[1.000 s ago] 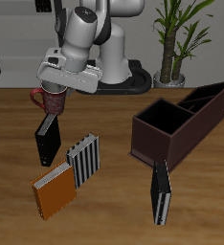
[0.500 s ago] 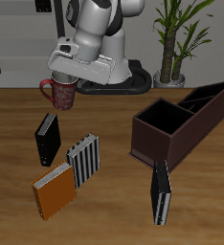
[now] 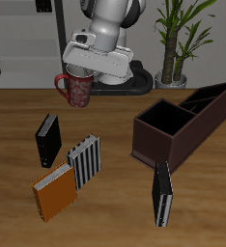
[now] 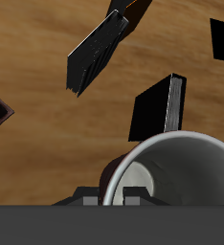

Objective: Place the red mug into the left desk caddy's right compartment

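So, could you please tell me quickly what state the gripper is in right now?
Gripper: closed on the red mug, holding it by the rim, lifted clear of the table.

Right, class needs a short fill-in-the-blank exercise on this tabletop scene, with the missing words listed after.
1. The claw holds the ____ mug off the table.
2. The caddy has nothing ____ it.
3. The mug's inside is ____.
4. The striped book stands beside the ____ book.

Missing words: red; in; white; orange

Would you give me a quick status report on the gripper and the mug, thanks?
Gripper shut on red mug, mug held above the table. Left desk caddy off to the side, right compartment open. Nothing in between at mug height.
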